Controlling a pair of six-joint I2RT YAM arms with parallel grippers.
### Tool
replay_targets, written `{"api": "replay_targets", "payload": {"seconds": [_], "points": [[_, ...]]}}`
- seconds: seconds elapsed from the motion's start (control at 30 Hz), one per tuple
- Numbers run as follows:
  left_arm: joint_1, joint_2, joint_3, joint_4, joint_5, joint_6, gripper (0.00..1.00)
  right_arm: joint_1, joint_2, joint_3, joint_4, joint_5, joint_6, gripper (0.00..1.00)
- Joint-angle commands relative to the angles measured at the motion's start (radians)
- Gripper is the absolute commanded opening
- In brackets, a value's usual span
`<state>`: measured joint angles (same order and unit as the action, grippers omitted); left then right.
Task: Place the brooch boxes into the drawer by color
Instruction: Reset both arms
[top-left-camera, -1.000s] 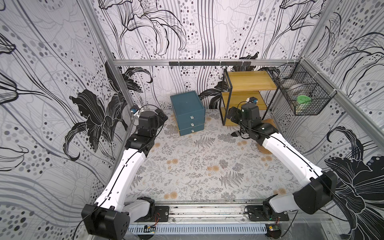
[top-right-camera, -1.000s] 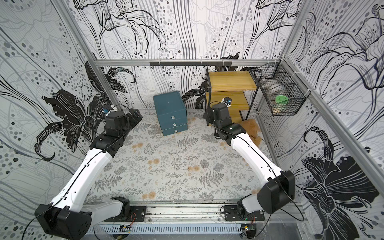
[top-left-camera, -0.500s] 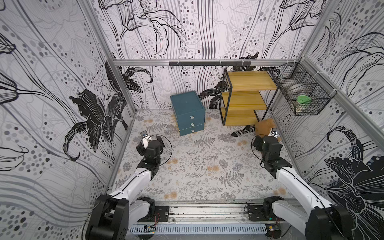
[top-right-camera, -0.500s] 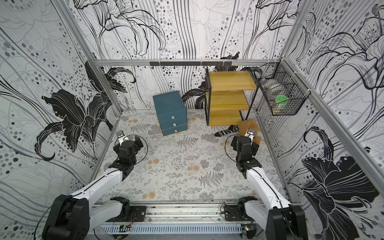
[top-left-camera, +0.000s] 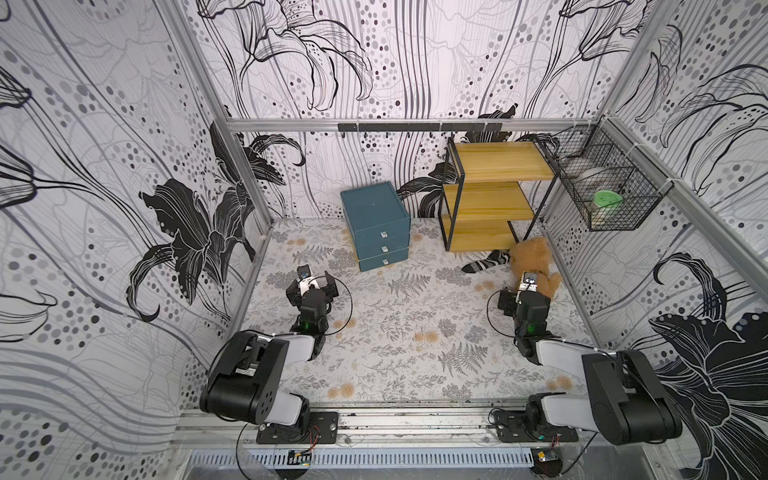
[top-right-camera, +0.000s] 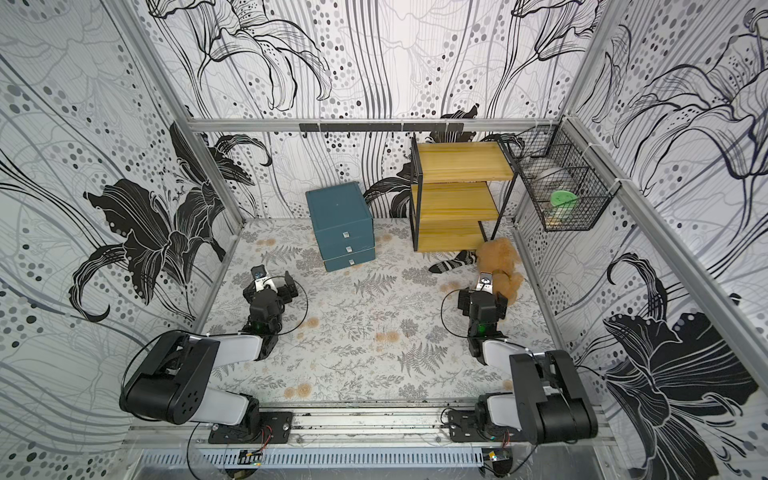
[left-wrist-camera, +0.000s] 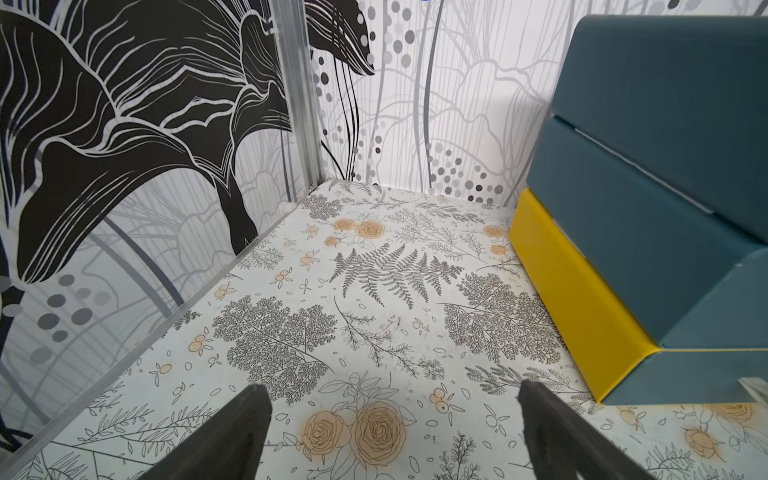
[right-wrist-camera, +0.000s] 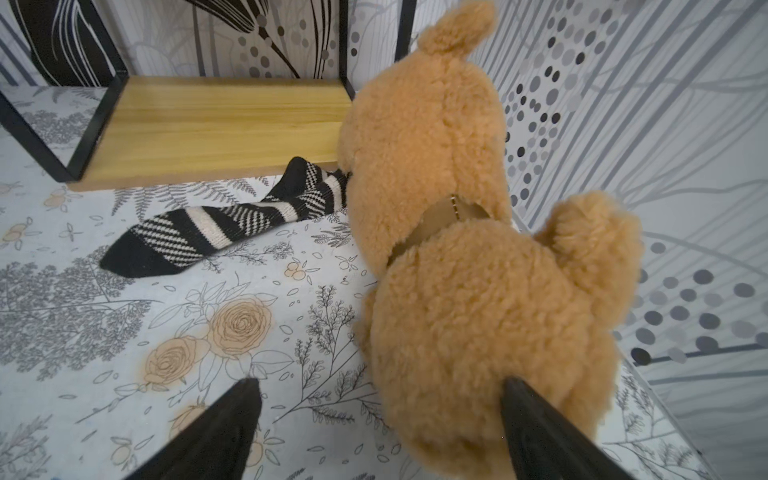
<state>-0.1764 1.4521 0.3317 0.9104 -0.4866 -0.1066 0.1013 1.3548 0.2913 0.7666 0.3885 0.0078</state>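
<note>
teal chest (top-left-camera: 374, 212) stands at the back of the floral table mat (top-left-camera: 395, 332), just beside the yellow shelf rack (top-left-camera: 490, 195) and on its left in both top views. its three drawers (top-left-camera: 382, 248) are stacked one above another, all pushed in flush, each with a small silver pull. a yellow strip runs along the chest's lower side in the left wrist view. left gripper (left-wrist-camera: 392, 388): jaws spread wide, nothing between them, low over bare mat near the chest's side. right gripper (right-wrist-camera: 379, 383): jaws spread wide, nothing pinched; one finger overlaps the rear of a tan plush dog (right-wrist-camera: 457, 270), contact cannot be determined. a black-and-white striped sock (right-wrist-camera: 216, 228) lies flat between the plush and the rack's lowest board. a wire basket (top-left-camera: 579, 178) hangs on the right wall, holding a green-lidded item (top-left-camera: 607, 198).
</note>
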Motion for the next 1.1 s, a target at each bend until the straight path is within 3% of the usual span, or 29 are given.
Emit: {"api": "replay_targets", "payload": {"seconds": [0.0,0.13,0.3,0.33,0.4,0.47,0.53,0.6,1.07], "points": [[0.008,-0.014,-0.051,0.172,0.013,0.012,0.98,-0.021,0.052,-0.012,0.242,-0.098,-0.046,0.96],[0.014,-0.033,-0.12,0.28,0.012,0.008,0.98,-0.037,0.096,-0.033,0.31,-0.153,-0.05,0.96],[0.014,-0.037,-0.174,0.368,0.056,0.016,0.98,-0.043,0.136,-0.14,0.543,-0.169,-0.056,0.96],[0.015,-0.015,-0.205,0.437,0.076,0.018,0.98,-0.042,0.17,-0.164,0.638,-0.167,-0.074,0.96],[-0.007,0.072,-0.265,0.673,0.062,0.086,0.98,-0.043,0.131,-0.151,0.545,-0.187,-0.064,0.96],[-0.009,0.016,-0.247,0.543,0.078,0.05,0.98,-0.041,0.15,-0.123,0.538,-0.197,-0.087,0.96],[0.007,0.042,-0.184,0.471,0.076,0.048,0.98,-0.053,0.155,-0.079,0.451,-0.231,-0.07,0.96],[0.083,0.017,-0.126,0.308,0.171,-0.027,0.98,-0.077,0.152,-0.068,0.421,-0.252,-0.049,0.96],[0.101,0.02,-0.143,0.349,0.187,-0.02,0.98,-0.084,0.147,-0.067,0.416,-0.255,-0.049,0.96]]}}
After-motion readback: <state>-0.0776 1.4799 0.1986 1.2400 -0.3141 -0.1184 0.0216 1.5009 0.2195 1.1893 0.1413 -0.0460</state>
